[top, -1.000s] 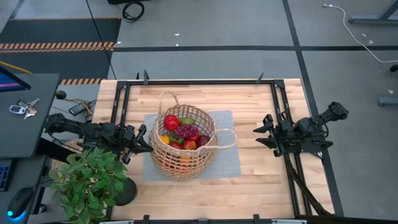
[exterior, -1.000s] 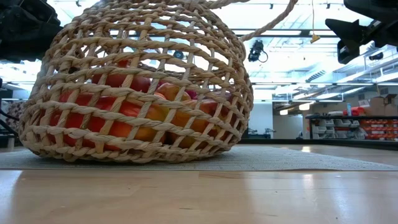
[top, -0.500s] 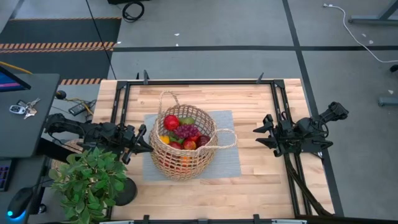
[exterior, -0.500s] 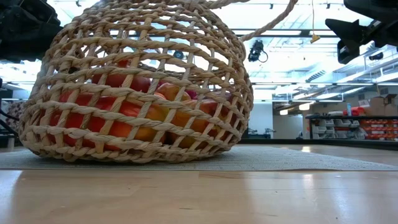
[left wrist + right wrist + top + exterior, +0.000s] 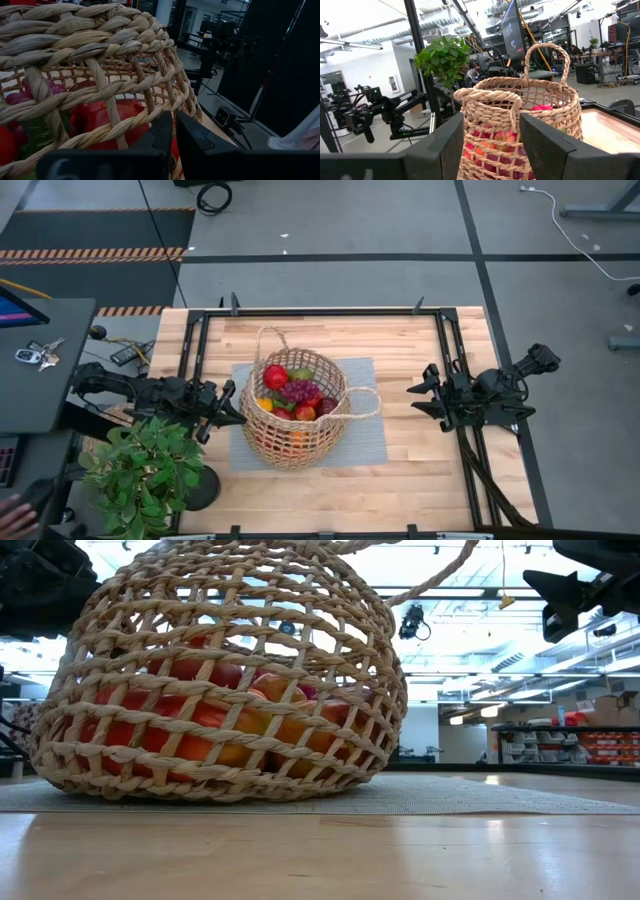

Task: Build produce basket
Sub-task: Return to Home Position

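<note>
The tan wicker basket (image 5: 293,408) stands on its base on a grey mat (image 5: 365,435) at the table's middle. It holds the produce: a red apple (image 5: 276,376), purple grapes (image 5: 300,391), a green pear (image 5: 299,374) and other fruit. One loop handle (image 5: 268,335) points to the far edge and one (image 5: 365,402) to the right. My left gripper (image 5: 238,412) is shut, level, right at the basket's left wall (image 5: 100,95). My right gripper (image 5: 420,395) is open and empty to the basket's right, well clear; its wrist view looks at the basket (image 5: 530,115). My left gripper's shut fingertips (image 5: 167,131) stand right against the basket's left wall, below the rim (image 5: 115,47), coming level from the table's left. I cannot tell whether they touch the weave.
A leafy potted plant (image 5: 145,475) stands at the table's near left corner, close on the near side of my left arm. Black frame rails (image 5: 320,311) run along the table's edges. Bare wood lies between the mat and my right gripper (image 5: 400,450).
</note>
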Available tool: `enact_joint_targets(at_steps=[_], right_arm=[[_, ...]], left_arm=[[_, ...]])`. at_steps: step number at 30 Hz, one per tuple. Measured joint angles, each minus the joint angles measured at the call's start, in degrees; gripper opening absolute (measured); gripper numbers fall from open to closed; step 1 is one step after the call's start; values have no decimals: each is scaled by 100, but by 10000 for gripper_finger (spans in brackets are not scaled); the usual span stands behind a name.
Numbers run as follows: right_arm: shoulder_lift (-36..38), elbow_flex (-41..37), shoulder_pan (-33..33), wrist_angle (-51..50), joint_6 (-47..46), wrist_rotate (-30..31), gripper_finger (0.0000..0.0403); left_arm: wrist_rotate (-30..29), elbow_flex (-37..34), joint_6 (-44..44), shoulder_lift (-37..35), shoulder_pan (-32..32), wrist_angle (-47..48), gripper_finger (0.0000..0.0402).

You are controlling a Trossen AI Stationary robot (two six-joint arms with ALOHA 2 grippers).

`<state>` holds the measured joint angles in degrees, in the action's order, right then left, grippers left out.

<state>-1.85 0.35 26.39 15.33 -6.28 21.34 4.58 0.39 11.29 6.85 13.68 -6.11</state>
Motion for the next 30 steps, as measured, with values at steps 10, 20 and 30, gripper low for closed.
enact_joint_targets(at_steps=[10, 20, 30], right_arm=[[-1, 1, 0, 1, 0, 0, 197], [-2, 0, -1, 2, 0, 0, 197], [0, 0, -1, 1, 0, 0, 197]], left_arm=[[0, 1, -2, -1, 1, 0, 32], [0, 1, 2, -1, 1, 1, 35], [0, 0, 1, 1, 1, 1, 28]])
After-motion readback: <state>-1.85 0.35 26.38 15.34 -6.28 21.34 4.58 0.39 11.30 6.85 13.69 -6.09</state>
